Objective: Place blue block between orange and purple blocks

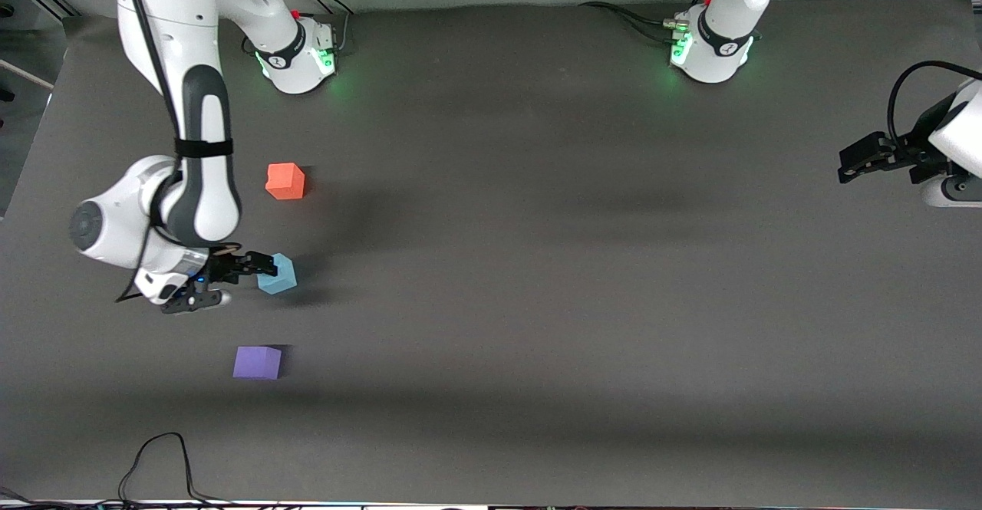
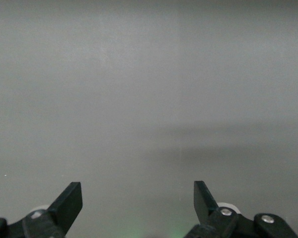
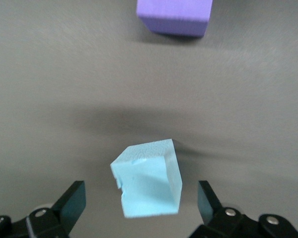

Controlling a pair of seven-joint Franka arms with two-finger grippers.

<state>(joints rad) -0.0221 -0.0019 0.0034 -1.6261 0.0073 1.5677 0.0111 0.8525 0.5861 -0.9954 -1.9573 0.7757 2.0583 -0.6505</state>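
The blue block [image 1: 277, 274] rests on the dark table, turned at an angle, with the orange block [image 1: 285, 181] farther from the front camera and the purple block [image 1: 257, 362] nearer to it. My right gripper [image 1: 234, 281] is open beside the blue block on the right arm's side. In the right wrist view the blue block [image 3: 148, 179] lies between the spread fingers of the right gripper [image 3: 139, 193] with a gap on each side, and the purple block [image 3: 174, 15] shows past it. My left gripper [image 1: 867, 159] waits open and empty at the left arm's end; the left wrist view shows the left gripper [image 2: 138, 191] over bare table.
The two arm bases [image 1: 299, 54] [image 1: 710, 46] stand at the table's back edge. A black cable [image 1: 157, 460] loops onto the table's front edge near the right arm's end.
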